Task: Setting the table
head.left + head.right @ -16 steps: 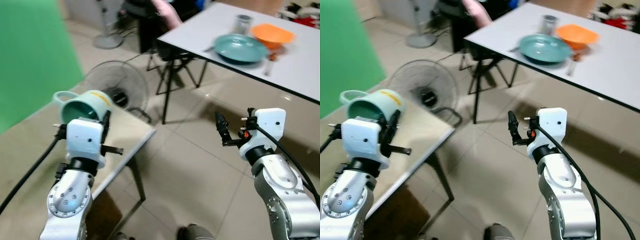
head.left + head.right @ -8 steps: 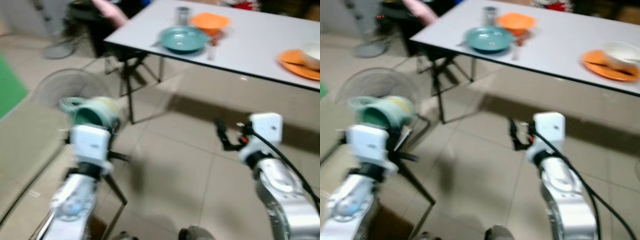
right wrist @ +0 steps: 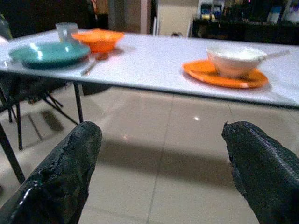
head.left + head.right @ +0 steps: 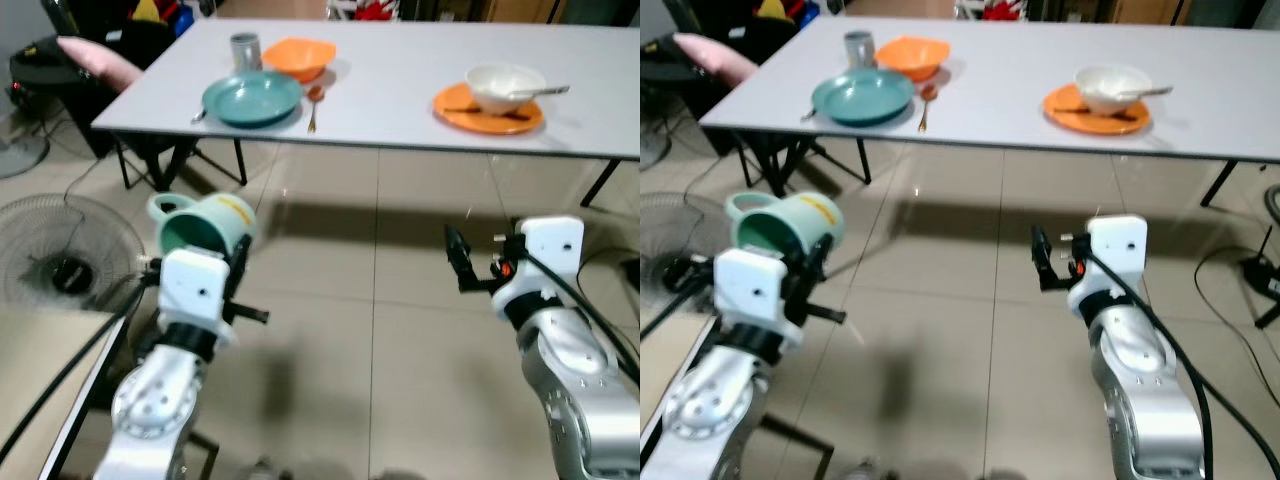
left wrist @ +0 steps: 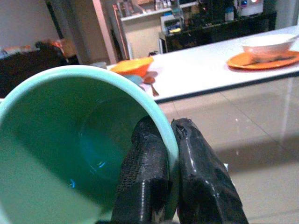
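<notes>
My left gripper (image 5: 170,154) is shut on the rim of a pale green mug (image 4: 205,222), held tilted on its side in front of my left arm, with its mouth toward me. My right gripper (image 4: 458,262) stands open and holds nothing, out over the tiled floor. Ahead is a long white table (image 4: 390,90). On its left part lie a teal plate (image 4: 251,98), an orange bowl (image 4: 298,56), a small grey cup (image 4: 244,48) and a spoon (image 4: 313,103). To the right sits an orange plate (image 4: 488,108) with a white bowl (image 4: 503,84) and a spoon in it.
A floor fan (image 4: 55,250) stands low on my left. The corner of a beige side table (image 4: 50,372) is at bottom left. A dark chair with a pink cushion (image 4: 95,60) is at the white table's left end. Open tiled floor (image 4: 380,330) lies between me and the table.
The camera has swung right, so the white table now spans the view and the orange plate with its bowl has come in. The mug stays in my left gripper; the right stays open.
</notes>
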Robot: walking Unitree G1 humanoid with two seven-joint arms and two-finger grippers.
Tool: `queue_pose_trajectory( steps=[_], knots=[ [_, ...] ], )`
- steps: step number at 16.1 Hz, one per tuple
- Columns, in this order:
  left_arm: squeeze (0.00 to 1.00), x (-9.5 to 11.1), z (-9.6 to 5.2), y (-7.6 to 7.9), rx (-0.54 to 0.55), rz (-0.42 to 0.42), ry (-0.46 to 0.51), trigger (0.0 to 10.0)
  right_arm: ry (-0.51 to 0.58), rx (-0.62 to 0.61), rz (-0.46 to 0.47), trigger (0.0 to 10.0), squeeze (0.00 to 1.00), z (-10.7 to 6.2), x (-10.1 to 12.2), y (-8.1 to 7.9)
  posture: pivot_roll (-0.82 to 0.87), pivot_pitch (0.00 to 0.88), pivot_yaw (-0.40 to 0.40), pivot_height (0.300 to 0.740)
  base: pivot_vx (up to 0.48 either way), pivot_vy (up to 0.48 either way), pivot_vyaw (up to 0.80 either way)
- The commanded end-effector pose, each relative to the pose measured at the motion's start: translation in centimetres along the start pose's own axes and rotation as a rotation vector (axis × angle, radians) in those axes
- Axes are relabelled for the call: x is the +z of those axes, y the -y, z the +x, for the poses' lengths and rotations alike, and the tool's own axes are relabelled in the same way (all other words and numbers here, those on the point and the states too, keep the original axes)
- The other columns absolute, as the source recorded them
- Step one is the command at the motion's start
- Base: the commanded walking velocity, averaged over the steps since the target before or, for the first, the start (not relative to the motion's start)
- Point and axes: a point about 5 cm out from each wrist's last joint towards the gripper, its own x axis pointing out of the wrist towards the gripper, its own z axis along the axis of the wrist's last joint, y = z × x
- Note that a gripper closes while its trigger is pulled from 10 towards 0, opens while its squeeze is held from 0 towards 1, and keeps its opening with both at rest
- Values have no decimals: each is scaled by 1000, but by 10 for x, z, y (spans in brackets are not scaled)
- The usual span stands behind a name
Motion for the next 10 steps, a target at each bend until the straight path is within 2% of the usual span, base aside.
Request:
queue_pose_trajectory(
  steps=[1,5,8,9,10],
  knots=[
    [0,3,-1,-6,23,11,10,10000,29,49,14,10000,0,2,5,-8,-10,82,35,740,382,0,0],
    [0,2,1,-8,27,14,14,10000,28,61,5,10000,0,5,5,-9,-13,80,38,740,399,0,0],
    [0,2,4,-8,23,18,18,10000,28,83,15,10000,0,7,6,-11,-18,74,43,740,402,0,-715],
    [0,2,7,-10,22,25,22,10000,37,144,-2,10000,0,10,8,-15,-19,69,46,740,401,0,-800],
    [0,3,7,-11,23,27,24,10000,42,168,-9,10000,0,11,9,-17,-19,68,47,740,401,0,0]
  ],
)
